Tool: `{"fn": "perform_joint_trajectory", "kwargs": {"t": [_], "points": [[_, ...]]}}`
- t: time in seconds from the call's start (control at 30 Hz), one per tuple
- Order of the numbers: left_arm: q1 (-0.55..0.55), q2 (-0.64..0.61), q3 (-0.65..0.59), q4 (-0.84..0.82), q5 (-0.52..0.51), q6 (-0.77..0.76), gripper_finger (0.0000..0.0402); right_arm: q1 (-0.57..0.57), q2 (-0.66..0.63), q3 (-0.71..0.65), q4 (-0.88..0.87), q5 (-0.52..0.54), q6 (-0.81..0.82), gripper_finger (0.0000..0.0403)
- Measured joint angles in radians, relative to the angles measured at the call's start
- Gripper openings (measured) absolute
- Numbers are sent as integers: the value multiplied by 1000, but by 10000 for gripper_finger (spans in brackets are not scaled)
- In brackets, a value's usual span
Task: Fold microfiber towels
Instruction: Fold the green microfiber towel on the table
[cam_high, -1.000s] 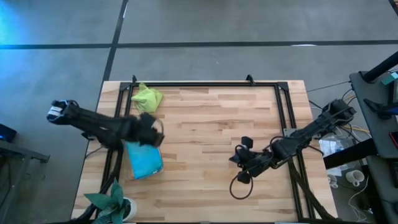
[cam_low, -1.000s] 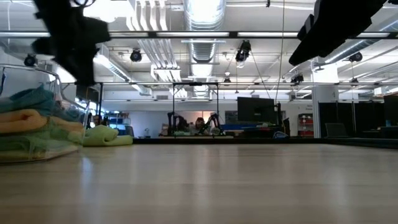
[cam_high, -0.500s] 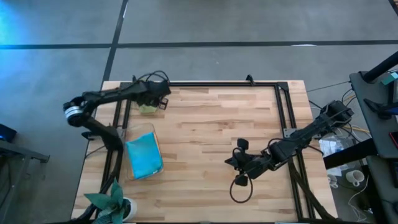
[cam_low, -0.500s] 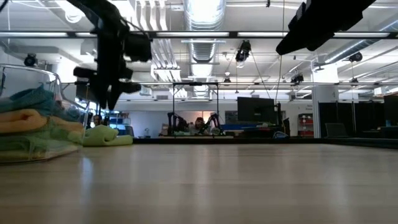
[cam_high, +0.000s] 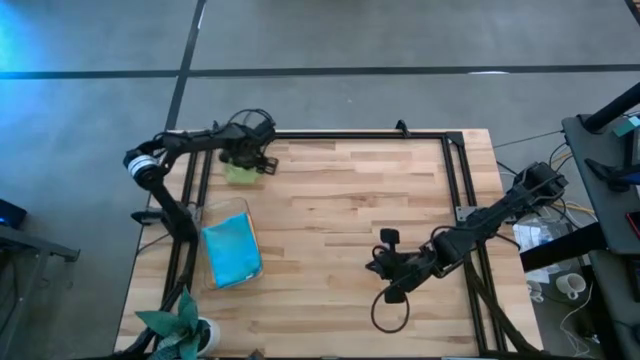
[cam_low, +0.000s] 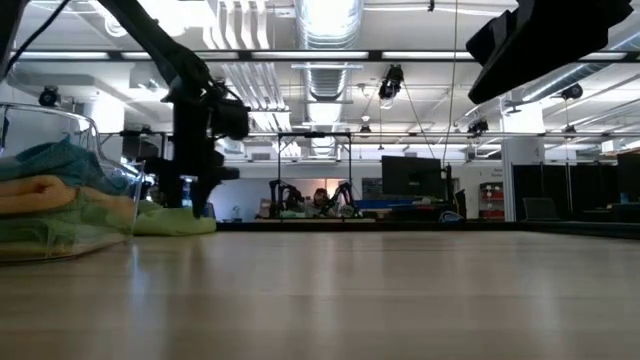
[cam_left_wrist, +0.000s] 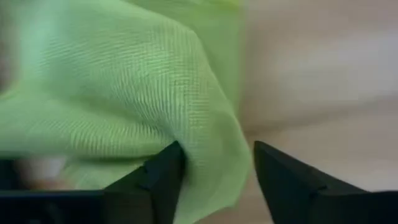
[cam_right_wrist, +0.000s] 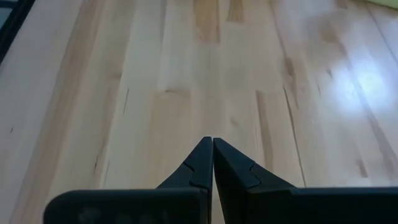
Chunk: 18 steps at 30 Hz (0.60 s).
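Nearest you, a potted plant sits at the table's front left corner. Just behind it, a clear bin holds your folded towels: light blue towel on top from above, with orange and green layers showing through its side in the low view. Your right tool hangs over bare wood toward the front right, fingers pressed together, gripping nothing; a looped cable lies beside it. Farther back, at the far left corner, your left tool is down on the crumpled lime green towel. Its fingers stand parted, one fold of the cloth bulging between them, not pinched. In the low view that towel lies in a low heap on the table under the arm. Beyond the table, desks and monitors show in the room.
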Motion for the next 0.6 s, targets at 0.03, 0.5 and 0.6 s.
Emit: {"fn": "perform_joint_trajectory", "kwargs": {"t": [0.03, 0.5, 0.6], "points": [[-22, 8, -2, 16, 29, 9, 156, 0, 0, 0, -5, 0, 0, 9], [-594, 61, 4, 520, 136, 132, 5, -8, -17, 13, -214, -2, 84, 9], [-722, 58, 6, 638, 134, 206, 6, -25, -20, 24, -278, -6, 172, 9]]}}
